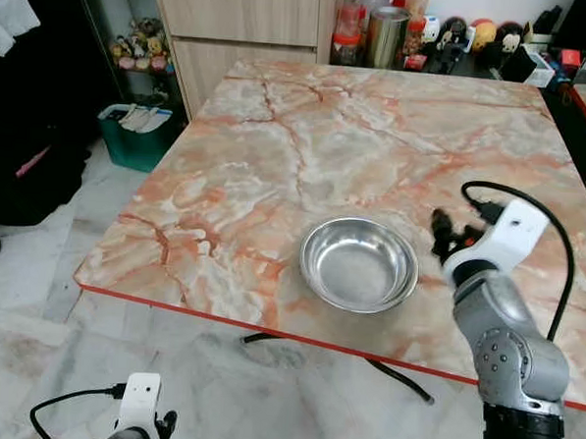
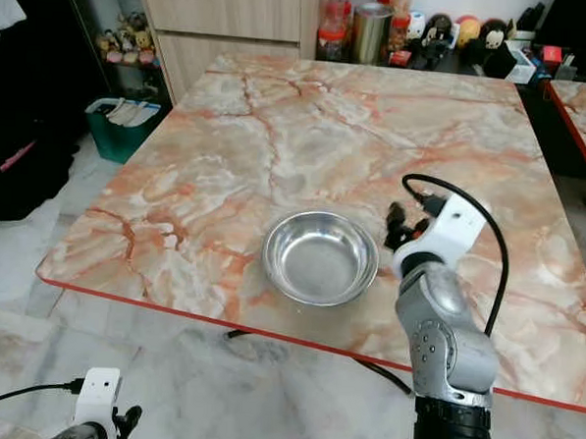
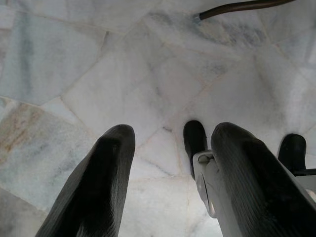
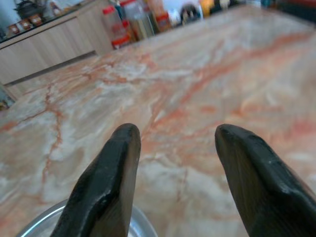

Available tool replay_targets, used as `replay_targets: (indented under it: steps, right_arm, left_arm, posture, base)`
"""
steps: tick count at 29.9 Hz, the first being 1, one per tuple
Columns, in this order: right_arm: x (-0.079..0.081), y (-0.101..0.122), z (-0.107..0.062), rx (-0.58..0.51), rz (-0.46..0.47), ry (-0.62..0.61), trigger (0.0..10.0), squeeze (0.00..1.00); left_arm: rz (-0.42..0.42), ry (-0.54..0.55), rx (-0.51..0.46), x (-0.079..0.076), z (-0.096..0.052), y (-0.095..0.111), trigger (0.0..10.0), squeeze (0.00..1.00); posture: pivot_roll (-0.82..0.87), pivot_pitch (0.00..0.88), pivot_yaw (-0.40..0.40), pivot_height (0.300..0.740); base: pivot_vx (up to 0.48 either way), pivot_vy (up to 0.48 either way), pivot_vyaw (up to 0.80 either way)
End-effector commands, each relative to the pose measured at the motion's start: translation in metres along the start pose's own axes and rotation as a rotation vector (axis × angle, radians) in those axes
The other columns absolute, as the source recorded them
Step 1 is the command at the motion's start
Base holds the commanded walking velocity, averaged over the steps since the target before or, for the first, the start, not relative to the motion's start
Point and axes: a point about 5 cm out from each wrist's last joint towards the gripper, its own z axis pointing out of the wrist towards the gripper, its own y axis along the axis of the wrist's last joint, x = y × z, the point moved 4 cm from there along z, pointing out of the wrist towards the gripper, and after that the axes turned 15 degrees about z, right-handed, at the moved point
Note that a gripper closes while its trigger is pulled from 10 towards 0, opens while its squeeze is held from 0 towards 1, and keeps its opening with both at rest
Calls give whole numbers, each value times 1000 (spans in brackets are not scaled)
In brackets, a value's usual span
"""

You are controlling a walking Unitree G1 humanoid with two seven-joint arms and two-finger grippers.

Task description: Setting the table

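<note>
Head views: I see the bowl (image 1: 358, 263) sitting upright on the counter (image 1: 276, 160), near the front edge, nothing in it. That reads as not yet placed for the setting. My right end effector (image 1: 444, 232) hangs just beside the bowl's right rim, apart from it, holding nothing. My guess is it is moving in to take hold of the bowl. Beyond the far edge of the counter stand bottles (image 1: 348, 26) and a steel canister (image 1: 386, 36), well apart from the bowl.

Left wrist view: my left end effector (image 3: 168, 173) hangs low, pointing at the floor (image 3: 98, 74), fingers spread wide, empty. Idle arm.

Right wrist view: fingers (image 4: 106, 187) stand wide apart with nothing between them, the bowl's rim just under the left one, counter stretching ahead.
</note>
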Motion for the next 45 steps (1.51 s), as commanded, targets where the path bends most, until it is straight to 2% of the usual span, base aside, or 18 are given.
replay_targets:
  steps: [1, 6, 11, 14, 18, 34, 36, 45]
  right_arm:
    - [3, -2, -2, -35, -110, 22, 10000, 0]
    - [7, -6, -1, -84, -183, 58, 10000, 0]
    - [8, -6, 0, -111, -181, 66, 10000, 0]
    - [16, -3, 1, -143, -204, 100, 10000, 0]
    - [19, -4, 1, -151, -209, 113, 10000, 0]
    - [21, 1, 4, -191, -206, 113, 10000, 0]
    - [25, 3, 4, -208, -245, 127, 10000, 0]
    - [30, 2, 4, -213, -234, 136, 10000, 0]
  left_arm:
    - [1, 6, 12, 0, -1, -3, 10000, 0]
    - [-12, 5, 16, -3, 0, -4, 10000, 0]
    - [-20, 3, 18, -4, 0, -4, 10000, 0]
    - [-20, 2, 18, -6, 0, -5, 10000, 0]
    - [-24, 1, 15, -6, 0, -4, 10000, 0]
    - [-36, 5, 4, -6, 1, 2, 10000, 0]
    - [-36, 6, -1, -5, 2, 6, 10000, 0]
    - [-38, 8, -8, -6, 6, 20, 10000, 0]
  posture:
    - [-52, 82, 38, 740]
    - [-52, 64, 33, 740]
    - [-50, 59, 32, 740]
    - [-47, 49, 29, 740]
    - [-44, 56, 28, 740]
    - [-39, 70, 34, 740]
    - [-40, 70, 35, 740]
    - [-37, 70, 35, 740]
  base:
    - [0, 0, 0]
    - [0, 0, 0]
    - [0, 0, 0]
    - [0, 286, 0]
    - [0, 294, 0]
    - [0, 374, 0]
    - [0, 480, 0]
    - [0, 480, 0]
